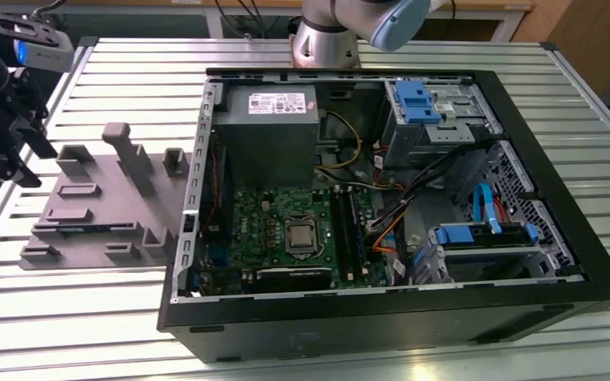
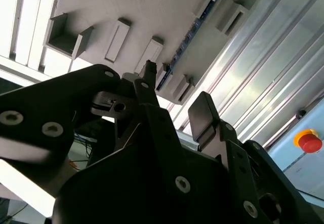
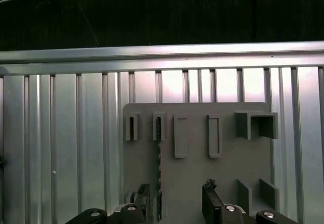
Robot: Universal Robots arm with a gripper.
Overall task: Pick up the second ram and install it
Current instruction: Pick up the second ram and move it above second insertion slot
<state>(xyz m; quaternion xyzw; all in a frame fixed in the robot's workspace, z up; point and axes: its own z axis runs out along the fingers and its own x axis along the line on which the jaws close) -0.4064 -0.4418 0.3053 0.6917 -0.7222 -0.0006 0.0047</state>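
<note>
The second ram [image 3: 159,165] stands on its thin edge in a slot of the grey holder plate [image 3: 197,173]. In the second wrist view the ram [image 2: 183,51] is a narrow dark strip with bluish marks in that holder [image 2: 152,11]. My gripper [image 3: 175,197] hangs above the holder, open, with nothing between its black fingers [image 3: 210,193]. The ram's edge lies close to one finger and touches neither. In the exterior view the gripper [image 1: 25,159] is at the view's far left, over the table's edge beside the holder [image 1: 104,206].
An open black computer case [image 1: 390,317] lies in the middle of the slatted metal table [image 1: 125,71], to the exterior view's right of the holder. Inside are a green motherboard [image 1: 283,230] with long black slots [image 1: 345,230], a grey power-supply box [image 1: 268,127] and blue drive brackets [image 1: 416,99]. A red button [image 2: 310,142] shows far off.
</note>
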